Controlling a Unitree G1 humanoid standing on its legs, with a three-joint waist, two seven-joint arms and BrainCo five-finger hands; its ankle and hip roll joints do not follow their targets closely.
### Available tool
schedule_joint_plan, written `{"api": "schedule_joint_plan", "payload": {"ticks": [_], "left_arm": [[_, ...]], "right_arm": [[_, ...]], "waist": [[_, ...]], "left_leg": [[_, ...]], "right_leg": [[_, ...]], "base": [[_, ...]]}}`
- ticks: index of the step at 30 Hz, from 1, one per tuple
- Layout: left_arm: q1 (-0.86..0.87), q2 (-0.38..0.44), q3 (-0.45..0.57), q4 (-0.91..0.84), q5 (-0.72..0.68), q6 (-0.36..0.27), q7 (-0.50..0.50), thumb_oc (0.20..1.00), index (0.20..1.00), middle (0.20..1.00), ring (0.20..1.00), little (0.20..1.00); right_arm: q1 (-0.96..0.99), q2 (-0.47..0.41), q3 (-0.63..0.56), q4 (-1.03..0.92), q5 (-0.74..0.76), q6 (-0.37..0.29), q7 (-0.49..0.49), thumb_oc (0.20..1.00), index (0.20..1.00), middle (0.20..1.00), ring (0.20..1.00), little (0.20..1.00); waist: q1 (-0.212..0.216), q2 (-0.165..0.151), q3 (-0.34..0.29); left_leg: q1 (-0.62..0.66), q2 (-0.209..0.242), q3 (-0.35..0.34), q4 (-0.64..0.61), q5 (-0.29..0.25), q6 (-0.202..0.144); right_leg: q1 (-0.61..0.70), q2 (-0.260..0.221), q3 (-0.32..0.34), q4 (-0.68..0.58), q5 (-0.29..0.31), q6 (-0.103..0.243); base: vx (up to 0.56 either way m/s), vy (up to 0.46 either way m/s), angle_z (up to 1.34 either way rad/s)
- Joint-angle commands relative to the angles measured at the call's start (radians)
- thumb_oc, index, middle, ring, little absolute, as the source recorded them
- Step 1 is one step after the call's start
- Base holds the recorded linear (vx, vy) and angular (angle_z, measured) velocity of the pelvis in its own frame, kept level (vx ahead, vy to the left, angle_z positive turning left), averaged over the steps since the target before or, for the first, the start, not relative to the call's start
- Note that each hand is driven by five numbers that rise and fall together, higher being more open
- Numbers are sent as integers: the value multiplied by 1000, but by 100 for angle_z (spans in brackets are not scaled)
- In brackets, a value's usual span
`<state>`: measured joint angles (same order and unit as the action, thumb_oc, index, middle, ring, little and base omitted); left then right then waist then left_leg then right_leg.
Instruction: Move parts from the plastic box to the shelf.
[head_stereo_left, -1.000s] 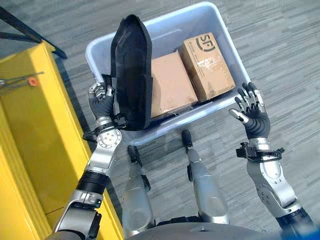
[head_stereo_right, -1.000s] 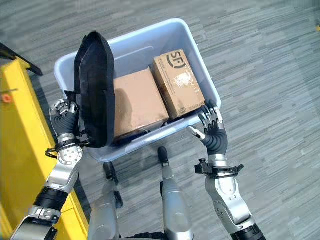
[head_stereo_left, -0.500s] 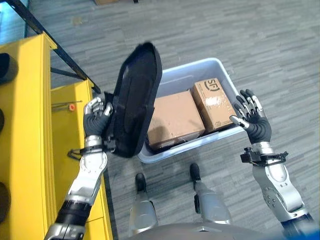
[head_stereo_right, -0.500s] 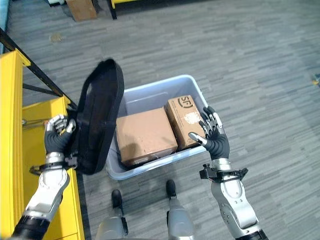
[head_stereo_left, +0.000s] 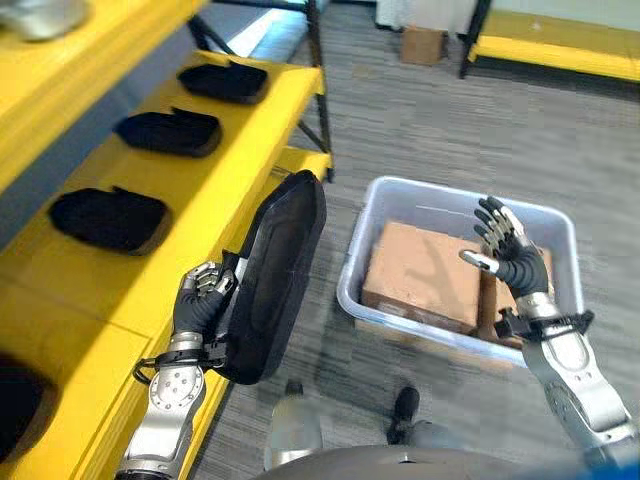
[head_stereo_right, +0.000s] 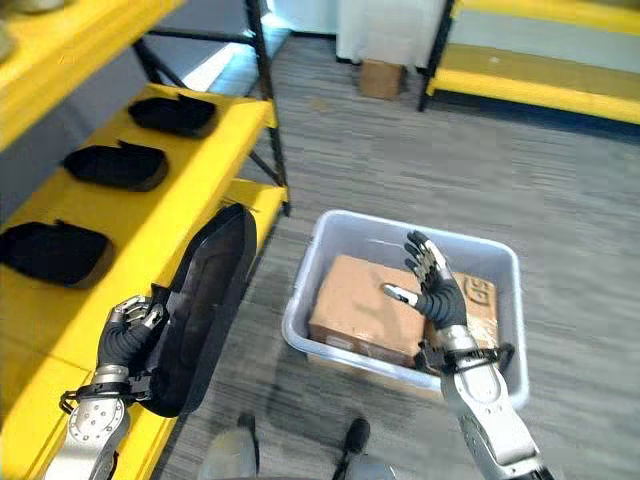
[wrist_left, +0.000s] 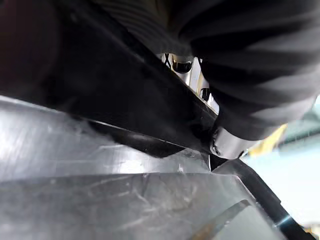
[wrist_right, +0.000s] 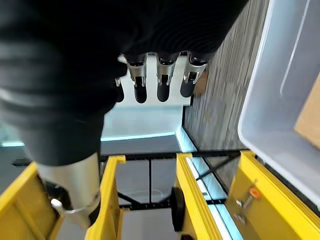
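A long yellow shelf (head_stereo_left: 150, 250) runs from nine o'clock up toward eleven o'clock of the head views, with four black parts (head_stereo_left: 108, 219) lying flat along it, well apart from one another. At three o'clock a pale plastic box (head_stereo_left: 440, 200) sits on the grey floor (head_stereo_left: 400, 120), holding brown cardboard cartons (head_stereo_left: 420, 280). Between shelf and box, the large black part (head_stereo_left: 275, 270) is out of the box, standing on edge and tilted, its lower end at the shelf's near edge. The left hand (head_stereo_left: 196, 300), at seven o'clock, has its fingers curled round the part's near rim. The right hand (head_stereo_left: 505, 250), at four o'clock above the box, is empty with fingers spread apart. To finish well, the left hand should probably carry the part over a free stretch of shelf, lay it flat, then loosen its hold once it rests.
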<state>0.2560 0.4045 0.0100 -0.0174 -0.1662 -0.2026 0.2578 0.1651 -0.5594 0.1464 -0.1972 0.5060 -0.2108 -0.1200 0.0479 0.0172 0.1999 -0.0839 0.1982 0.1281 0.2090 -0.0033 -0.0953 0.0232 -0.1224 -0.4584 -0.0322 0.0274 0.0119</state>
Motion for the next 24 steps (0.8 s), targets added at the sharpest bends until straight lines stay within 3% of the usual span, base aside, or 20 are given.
{"api": "schedule_joint_plan", "payload": {"ticks": [1, 3, 4, 6, 8, 12, 14, 17, 19, 20, 22, 23, 24], "left_arm": [[-72, 44, 18, -75, -4, -63, -14, 200, 200, 200, 200, 200], [-68, 43, 9, -75, 4, -59, -18, 200, 200, 200, 200, 200], [-66, 43, 8, -76, 5, -59, -18, 200, 200, 200, 200, 200], [-64, 39, -13, -84, 9, -55, -32, 200, 200, 200, 200, 200], [-62, 40, -16, -91, 10, -58, -34, 200, 200, 200, 200, 200], [-55, 60, 9, -114, 42, -62, -22, 200, 200, 200, 200, 200], [-55, 60, 10, -115, 43, -63, -19, 200, 200, 200, 200, 200], [-70, 80, 23, -116, 100, -61, 3, 200, 200, 200, 200, 200], [-79, 86, 16, -114, 111, -57, 2, 200, 200, 200, 200, 200], [-85, 89, 11, -113, 109, -59, 2, 200, 200, 200, 200, 200], [-106, 100, -10, -106, 104, -65, 8, 200, 200, 200, 200, 200], [-115, 103, -17, -102, 101, -65, 9, 200, 200, 200, 200, 200], [-128, 102, -40, -100, 86, -63, 1, 200, 200, 200, 200, 200]], "right_arm": [[7, 36, -50, 10, 28, -22, 18, 1000, 1000, 1000, 1000, 1000], [34, 56, -60, 13, 37, -14, 20, 1000, 1000, 1000, 1000, 1000], [36, 55, -60, 12, 37, -14, 20, 1000, 1000, 1000, 1000, 1000], [54, 71, -81, 10, 40, -12, 13, 1000, 1000, 1000, 1000, 1000], [49, 74, -79, 14, 41, -13, 14, 1000, 1000, 1000, 1000, 1000], [-1, 101, -47, 34, 23, -10, 11, 1000, 1000, 1000, 1000, 1000], [-7, 107, -43, 39, 20, -9, 7, 1000, 1000, 1000, 1000, 1000], [-35, 157, -5, 60, 8, 3, 3, 1000, 1000, 1000, 1000, 1000], [-49, 171, 14, 68, 5, 11, 4, 1000, 1000, 1000, 1000, 1000], [-59, 179, 26, 69, 6, 12, 1, 1000, 1000, 1000, 1000, 1000], [-76, 183, 42, 69, 13, 10, 5, 1000, 1000, 1000, 1000, 1000], [-83, 177, 43, 69, 12, 12, 9, 1000, 1000, 1000, 1000, 1000], [-87, 165, 43, 69, 14, 14, 18, 1000, 1000, 1000, 1000, 1000]], "waist": [[-33, -28, -46], [-51, -10, -65], [-54, -9, -64], [-59, 9, -88], [-50, 8, -90], [-5, -17, -84], [0, -22, -81], [30, -41, -70], [33, -43, -68], [31, -45, -64], [6, -51, -49], [1, -48, -45], [-5, -51, -54]], "left_leg": [[127, 32, 38, 94, 27, -25], [200, 12, 29, -6, -12, -26], [209, 10, 27, -20, -6, -24], [206, -4, 35, -180, -29, -12], [205, -14, 24, -197, -41, -6], [183, -80, -20, -250, -64, 29], [180, -93, -29, -250, -69, 36], [183, -171, -56, -268, -83, 78], [189, -186, -61, -281, -80, 90], [188, -187, -67, -282, -76, 96], [169, -199, -91, -277, -41, 116], [163, -203, -104, -275, -30, 126], [143, -217, -133, -277, -1, 141]], "right_leg": [[-61, 13, -53, 80, -96, 17], [-67, -7, -99, 91, -80, 37], [-63, -9, -103, 92, -80, 40], [-62, -53, -146, 102, -46, 67], [-62, -65, -152, 103, -35, 73], [-48, -133, -187, 73, 54, 135], [-45, -145, -192, 74, 63, 142], [-31, -226, -207, 72, 133, 197], [-39, -242, -192, 94, 148, 208], [-51, -239, -158, 116, 138, 207], [-108, -176, 4, 185, 102, 170], [-125, -112, 98, 232, 53, 154], [-121, 3, 213, 308, -29, 129]], "base": [[-164, 121, 152], [-85, 158, 115], [-53, 166, 71], [-69, 238, 88], [-104, 229, 89], [-158, 272, 58], [-84, 168, 33], [-184, 399, 47], [-134, 264, 28], [-206, 194, 23], [-217, 176, 42], [-172, 200, 57], [-169, 186, 49]]}}
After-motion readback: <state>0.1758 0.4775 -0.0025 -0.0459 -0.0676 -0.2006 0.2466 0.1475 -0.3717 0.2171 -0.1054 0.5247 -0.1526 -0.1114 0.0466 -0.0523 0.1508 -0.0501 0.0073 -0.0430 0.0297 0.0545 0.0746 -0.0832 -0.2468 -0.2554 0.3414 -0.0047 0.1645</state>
